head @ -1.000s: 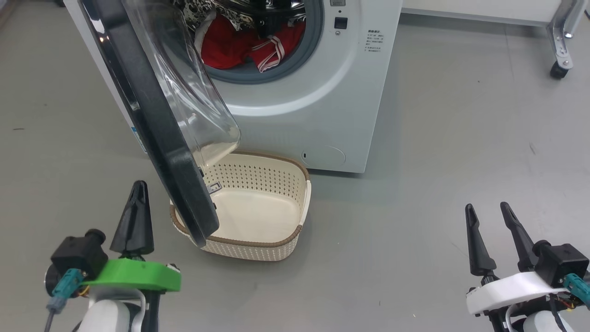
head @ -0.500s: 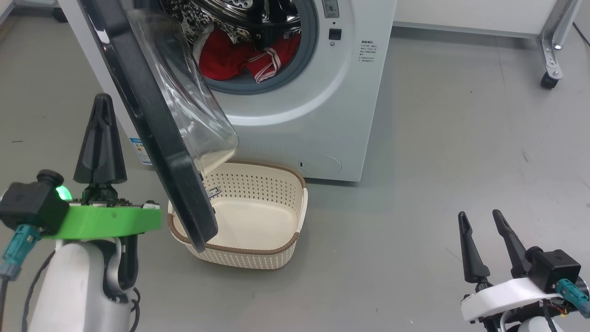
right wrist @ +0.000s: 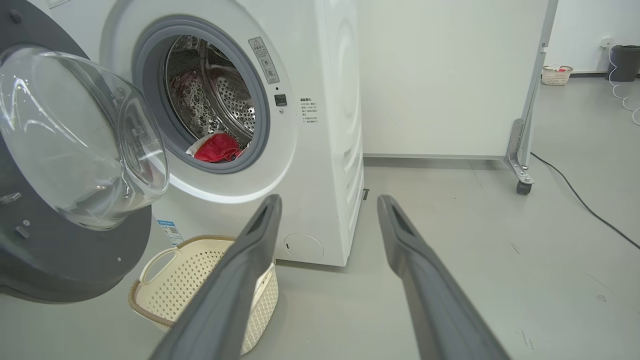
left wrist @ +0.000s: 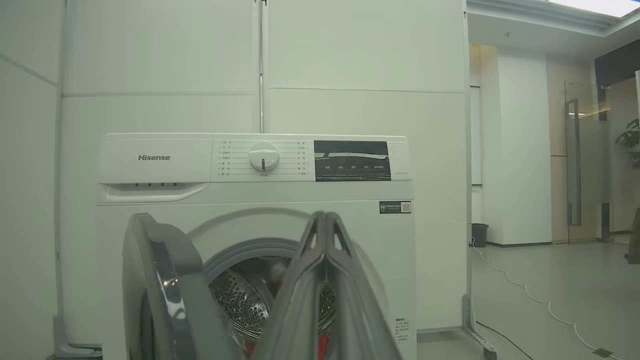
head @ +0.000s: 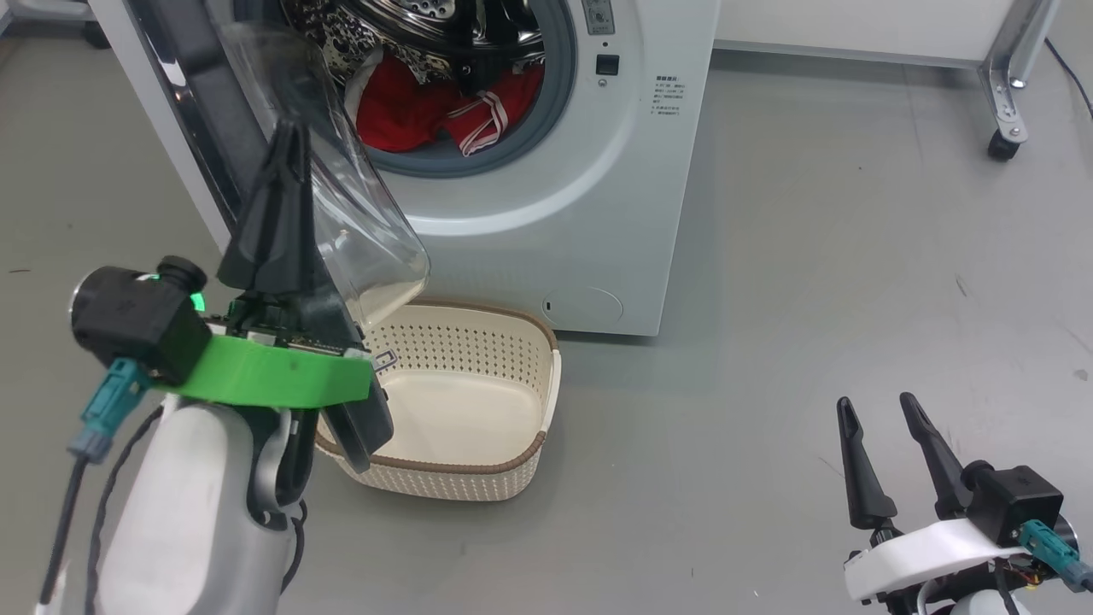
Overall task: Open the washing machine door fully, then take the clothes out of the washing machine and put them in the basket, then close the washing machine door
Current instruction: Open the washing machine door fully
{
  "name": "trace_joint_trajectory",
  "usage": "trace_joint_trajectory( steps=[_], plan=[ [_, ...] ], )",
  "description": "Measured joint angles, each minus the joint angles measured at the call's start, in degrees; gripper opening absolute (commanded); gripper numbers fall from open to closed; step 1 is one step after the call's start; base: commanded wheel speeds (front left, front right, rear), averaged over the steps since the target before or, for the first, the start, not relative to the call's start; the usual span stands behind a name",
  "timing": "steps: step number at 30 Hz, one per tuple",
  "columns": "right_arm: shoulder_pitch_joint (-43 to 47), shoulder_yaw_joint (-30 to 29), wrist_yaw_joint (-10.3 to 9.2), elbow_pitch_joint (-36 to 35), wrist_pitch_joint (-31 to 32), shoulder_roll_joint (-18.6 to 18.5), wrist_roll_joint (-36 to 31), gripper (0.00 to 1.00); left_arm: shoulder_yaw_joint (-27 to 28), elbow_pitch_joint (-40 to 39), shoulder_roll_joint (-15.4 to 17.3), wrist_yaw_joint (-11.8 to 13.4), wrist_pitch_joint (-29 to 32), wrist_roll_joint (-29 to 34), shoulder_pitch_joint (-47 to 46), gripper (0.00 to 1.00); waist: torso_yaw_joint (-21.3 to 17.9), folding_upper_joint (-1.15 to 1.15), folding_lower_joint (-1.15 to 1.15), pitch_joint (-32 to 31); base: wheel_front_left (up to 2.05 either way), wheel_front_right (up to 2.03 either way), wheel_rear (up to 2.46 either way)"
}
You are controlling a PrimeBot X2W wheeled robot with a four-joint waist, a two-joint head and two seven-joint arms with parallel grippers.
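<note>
1. Head view: you see the left pincer (head: 289, 141) clenched, its fingers pressed together, raised before the glass of the washing machine door (head: 376, 239), which stands partly open; whether they touch, I cannot tell. The clothes (head: 400, 111) lie inside the washing machine (head: 546, 213). The basket (head: 452, 474) stands on the floor (head: 811, 256), just beside the machine's front, under the door. The right pincer (head: 876, 403) is released, well apart from the basket.
2. Left wrist view: the closed fingers point at the drum (left wrist: 240, 300); the door stands at their left.
3. Right wrist view: the spread fingers hang over the floor; the clothes lie low in the drum.
</note>
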Motion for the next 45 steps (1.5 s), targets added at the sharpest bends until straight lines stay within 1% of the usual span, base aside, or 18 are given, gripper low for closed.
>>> trace_joint_trajectory(
  steps=[10,18,22,29,30,34,39,45],
  plan=[
    [0.0,-1.2,0.03,0.2,0.0,0.7,-0.1,1.00,-6.0,6.5,-0.4,-0.2,6.8,-1.9,3.4,0.00,-1.4,0.00,0.00,0.5,0.00,0.00,0.00],
    [0.0,-1.8,0.53,0.3,0.0,1.4,-0.5,1.00,-7.7,11.8,-0.4,-0.1,12.2,-3.8,6.4,0.00,-2.1,0.00,0.00,0.7,0.00,0.00,0.00],
    [-0.1,-1.8,1.00,0.3,0.0,1.6,-0.9,1.00,-7.3,13.3,-0.4,0.4,13.2,-4.7,6.8,0.00,-2.6,0.00,0.00,1.0,0.00,0.00,0.00],
    [-0.1,-1.9,1.23,0.5,0.0,2.1,-1.0,1.00,-6.2,15.6,-0.5,1.8,14.2,-4.8,6.7,0.00,-3.7,0.00,0.00,1.6,0.00,0.00,0.00],
    [-0.1,-1.9,1.53,0.6,0.0,2.2,-1.0,1.00,-6.0,15.9,-0.5,1.9,14.2,-4.9,6.7,0.00,-3.8,0.00,0.00,1.7,0.00,0.00,0.00],
    [-0.1,-2.5,1.53,0.7,0.0,2.3,-1.4,1.00,-5.5,17.3,-0.5,2.2,14.5,-5.2,6.7,0.00,-4.2,0.00,0.00,2.1,0.00,0.00,0.00],
    [-0.1,-3.0,1.54,0.7,0.0,2.6,-1.5,1.00,-4.4,18.7,-0.5,3.4,14.4,-5.2,6.7,0.00,-4.3,0.00,0.00,2.4,0.00,0.00,0.00],
    [-0.1,-3.4,2.04,0.9,0.0,2.8,-2.0,1.00,-3.4,19.4,-0.5,3.4,13.8,-5.2,6.5,0.00,-4.1,0.00,0.00,2.5,0.00,0.00,0.00]
  ],
)
